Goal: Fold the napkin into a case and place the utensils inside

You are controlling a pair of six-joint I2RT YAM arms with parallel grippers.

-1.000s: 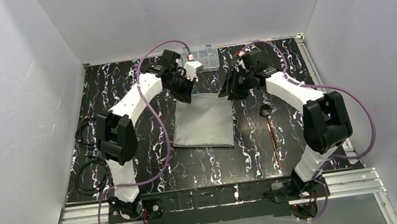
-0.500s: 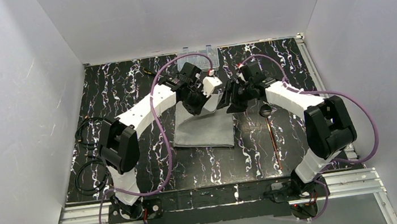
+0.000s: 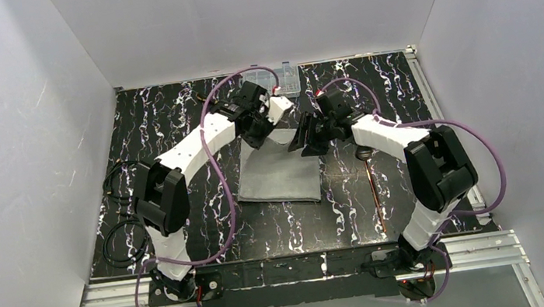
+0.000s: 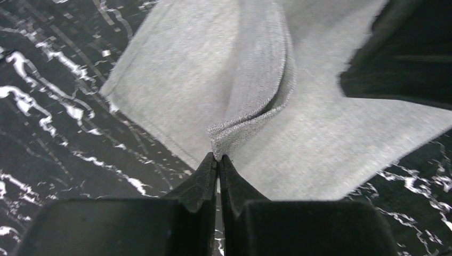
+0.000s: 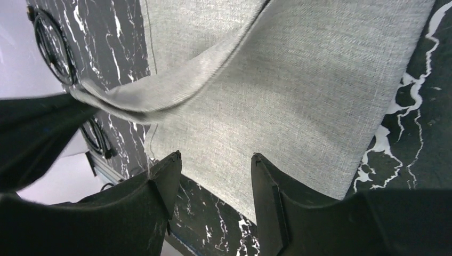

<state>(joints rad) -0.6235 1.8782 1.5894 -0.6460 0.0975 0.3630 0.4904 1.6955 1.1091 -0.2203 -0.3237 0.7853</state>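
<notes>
Grey napkin [image 4: 176,80], corner pinched by left gripper [image 4: 218,158], right gripper [image 5: 216,156] parted

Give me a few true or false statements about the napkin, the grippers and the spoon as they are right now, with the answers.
The left gripper is shut on the napkin. True.
The right gripper also grips the napkin. False: its jaws stand open above it, holding nothing.
The spoon lies on the napkin. False: it lies on the table, to the napkin's right.
A clear plastic box sits at the table's far edge. True.
</notes>
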